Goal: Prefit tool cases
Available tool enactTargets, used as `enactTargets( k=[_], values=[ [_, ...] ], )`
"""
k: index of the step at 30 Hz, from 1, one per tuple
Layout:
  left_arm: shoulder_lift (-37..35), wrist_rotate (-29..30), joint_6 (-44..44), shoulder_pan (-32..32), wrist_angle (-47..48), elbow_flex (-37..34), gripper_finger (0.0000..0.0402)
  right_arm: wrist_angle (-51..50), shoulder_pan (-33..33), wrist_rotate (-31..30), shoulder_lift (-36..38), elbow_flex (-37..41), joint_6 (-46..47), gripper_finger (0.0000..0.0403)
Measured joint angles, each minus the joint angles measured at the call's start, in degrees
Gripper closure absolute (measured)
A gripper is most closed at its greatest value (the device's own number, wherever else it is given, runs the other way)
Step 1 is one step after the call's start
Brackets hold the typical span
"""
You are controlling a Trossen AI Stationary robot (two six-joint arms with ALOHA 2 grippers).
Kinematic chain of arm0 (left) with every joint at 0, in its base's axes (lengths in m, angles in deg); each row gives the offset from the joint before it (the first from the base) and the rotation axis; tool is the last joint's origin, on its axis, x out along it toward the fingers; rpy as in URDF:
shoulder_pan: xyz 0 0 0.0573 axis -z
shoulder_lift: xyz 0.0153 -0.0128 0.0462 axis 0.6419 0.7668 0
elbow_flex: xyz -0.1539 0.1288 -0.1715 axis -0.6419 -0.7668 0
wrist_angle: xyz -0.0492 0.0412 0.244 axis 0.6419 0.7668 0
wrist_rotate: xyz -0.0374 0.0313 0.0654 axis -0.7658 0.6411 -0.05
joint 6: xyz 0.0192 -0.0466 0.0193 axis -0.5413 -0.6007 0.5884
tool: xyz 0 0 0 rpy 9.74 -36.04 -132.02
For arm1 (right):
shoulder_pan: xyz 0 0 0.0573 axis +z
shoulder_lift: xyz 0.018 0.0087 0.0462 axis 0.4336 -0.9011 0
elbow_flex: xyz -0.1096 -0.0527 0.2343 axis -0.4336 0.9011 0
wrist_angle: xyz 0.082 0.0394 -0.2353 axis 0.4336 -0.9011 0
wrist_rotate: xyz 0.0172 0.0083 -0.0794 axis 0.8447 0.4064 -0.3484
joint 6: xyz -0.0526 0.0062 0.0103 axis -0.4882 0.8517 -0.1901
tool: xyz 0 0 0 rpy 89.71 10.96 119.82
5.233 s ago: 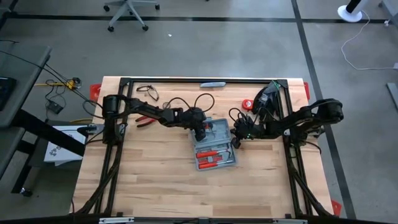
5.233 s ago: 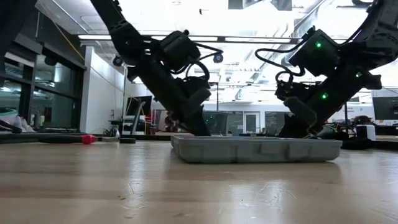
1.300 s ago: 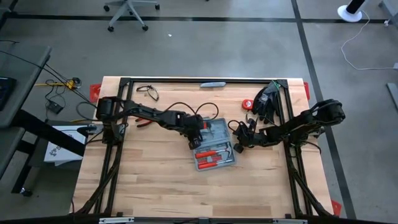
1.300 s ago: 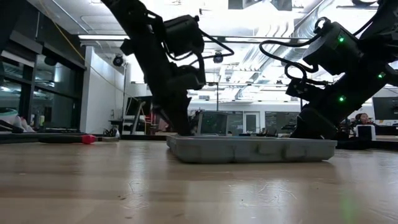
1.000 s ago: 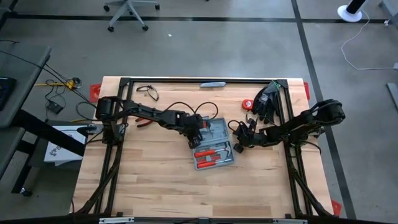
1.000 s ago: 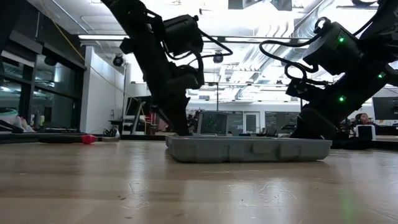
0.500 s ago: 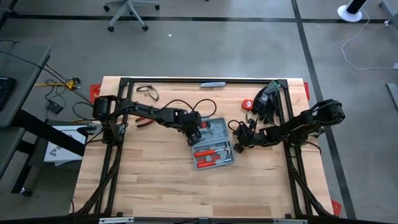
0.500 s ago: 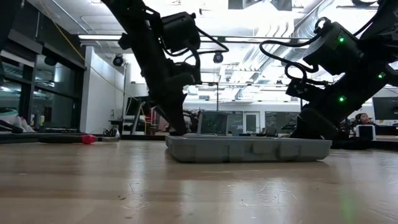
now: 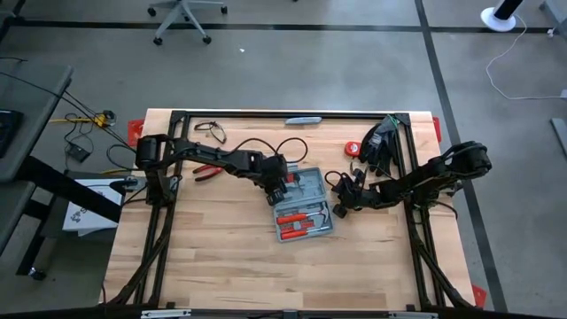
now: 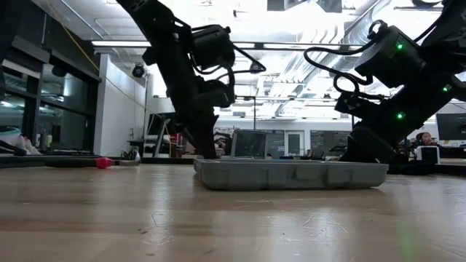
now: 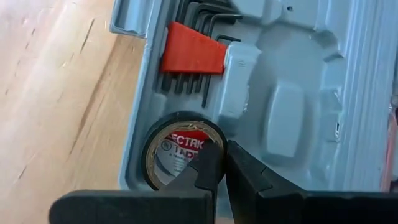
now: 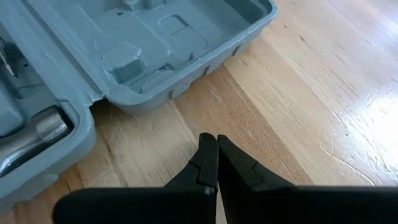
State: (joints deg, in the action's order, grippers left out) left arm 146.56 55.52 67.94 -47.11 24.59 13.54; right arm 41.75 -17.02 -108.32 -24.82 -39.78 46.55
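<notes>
The blue-grey tool case (image 9: 306, 208) lies open and flat on the wooden table, also seen in the low view (image 10: 291, 175). Red-handled tools (image 9: 301, 220) sit in its near half. In the left wrist view the case's moulded tray (image 11: 298, 93) holds a red hex-key holder (image 11: 193, 50) and a black tape roll (image 11: 171, 155) in a round recess. My left gripper (image 11: 222, 148) is shut, its tips over the roll's rim at the case's left end (image 9: 276, 188). My right gripper (image 12: 216, 140) is shut over bare wood beside the case's right edge (image 12: 155, 50). My left gripper's shut fingertips (image 11: 211, 158) come slanting down from above onto the inner rim of the tape roll (image 11: 202, 140), which lies flat in its recess. Whether they touch it, I cannot tell.
Red-handled pliers (image 9: 208, 171) lie left of the case behind my left arm. A slim grey-blue bar (image 9: 304, 120), a wire loop (image 9: 211, 131), a red item (image 9: 353, 148) and a black object (image 9: 379, 142) lie near the far edge. The near half of the table is bare wood.
My left gripper has moved a little toward the table's left and near edge along the case's left end, staying shut. About a second ago the case's right end shifted slightly toward the left. My right arm has shifted and turned a little.
</notes>
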Motion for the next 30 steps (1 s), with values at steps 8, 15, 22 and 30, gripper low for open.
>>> enactTargets(
  k=[8,15,22,30],
  values=[
    [0.0,-0.9,0.1,0.0,0.0,0.0,0.0378,0.0,0.0,0.0,0.0,0.0,0.0,0.0403],
    [0.1,-1.1,1.0,0.0,0.2,0.0,0.035,-0.1,0.0,0.0,0.0,0.0,0.0,0.0403],
    [0.1,-1.1,1.1,-0.1,0.2,-0.1,0.0301,-0.5,0.0,0.0,0.0,-0.1,0.0,0.0403],
    [0.1,-1.4,0.9,-0.7,0.2,-0.1,0.0267,-0.6,0.0,0.0,0.0,-0.1,0.0,0.0403]
  ],
)
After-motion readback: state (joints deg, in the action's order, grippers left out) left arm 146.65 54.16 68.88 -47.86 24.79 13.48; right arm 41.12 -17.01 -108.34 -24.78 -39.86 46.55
